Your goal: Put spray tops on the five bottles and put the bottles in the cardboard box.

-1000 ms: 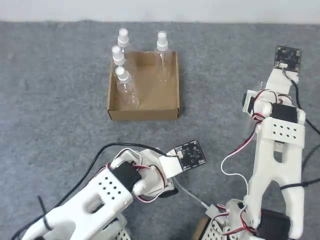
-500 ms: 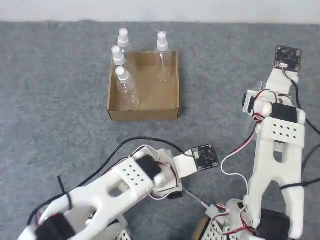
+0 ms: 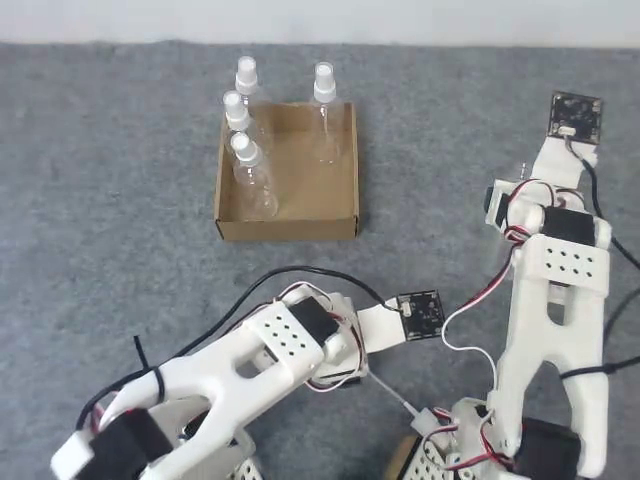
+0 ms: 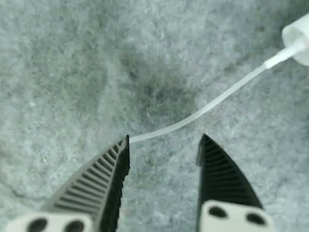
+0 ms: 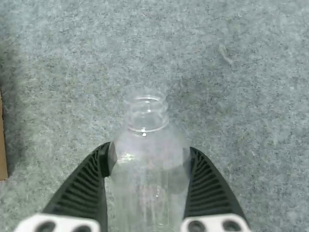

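Looking through the left wrist camera, I find the left tool point(image 4: 163, 141) spread wide and holding nothing, poised low over the grey, carpet-textured surface point(image 4: 58, 63). Lying on that surface is the loose white plastic spray top point(image 4: 295, 39) with its thin translucent dip tube point(image 4: 217, 99). The tube curves from the head toward the tool, and its free end sits right at the tip of one black ribbed finger point(image 4: 113, 169), while the other finger stands apart from it. I cannot tell whether the tube end actually touches that fingertip. On the right wrist camera, the right tool point(image 5: 150, 152) is closed around the body of a clear round plastic bottle point(image 5: 145, 113), with one black finger against each side. The bottle's threaded mouth is open, and I cannot tell whether its base rests on the surface. From the high view, the left arm stretches across the near side of the surface toward the right arm's base. The right arm reaches away along the right side, well apart from the brown cardboard box point(image 3: 288, 228). That box holds four clear capped bottles point(image 3: 245, 150), each upright with a white spray top. Three stand in a row along one side wall and the fourth in the far opposite corner.
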`<control>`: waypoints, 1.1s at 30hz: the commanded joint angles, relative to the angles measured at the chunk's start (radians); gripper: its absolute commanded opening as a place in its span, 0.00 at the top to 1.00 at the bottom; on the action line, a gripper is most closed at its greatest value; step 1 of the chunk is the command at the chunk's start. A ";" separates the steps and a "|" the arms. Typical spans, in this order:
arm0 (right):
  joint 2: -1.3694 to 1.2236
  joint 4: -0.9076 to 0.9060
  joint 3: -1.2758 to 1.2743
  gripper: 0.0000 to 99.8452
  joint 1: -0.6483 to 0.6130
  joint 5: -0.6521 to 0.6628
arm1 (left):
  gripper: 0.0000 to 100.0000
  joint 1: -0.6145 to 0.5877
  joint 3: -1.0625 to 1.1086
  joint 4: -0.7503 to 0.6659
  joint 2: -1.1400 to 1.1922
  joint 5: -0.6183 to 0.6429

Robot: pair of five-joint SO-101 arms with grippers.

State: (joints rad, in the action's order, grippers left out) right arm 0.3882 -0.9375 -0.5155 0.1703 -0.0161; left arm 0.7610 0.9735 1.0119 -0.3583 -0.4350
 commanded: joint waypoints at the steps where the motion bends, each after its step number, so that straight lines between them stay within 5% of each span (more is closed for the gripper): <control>1: 0.062 0.022 0.012 0.99 0.013 -0.009 | 0.85 0.006 -0.054 0.012 0.002 -0.009; 10: 0.062 0.022 0.014 0.99 0.016 -0.006 | 0.76 -0.002 -0.191 0.210 -0.038 -0.103; 24: 0.062 0.022 0.034 0.99 0.088 -0.008 | 0.76 0.000 -0.354 0.222 0.290 -0.327; 33: 0.062 0.022 0.034 0.99 0.085 -0.008 | 0.81 0.002 -0.435 0.212 0.356 -0.342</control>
State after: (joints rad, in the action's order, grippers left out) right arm 0.3882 -0.9375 -0.5155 0.2440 -0.0161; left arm 0.7595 0.5976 1.2221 0.0038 -0.7603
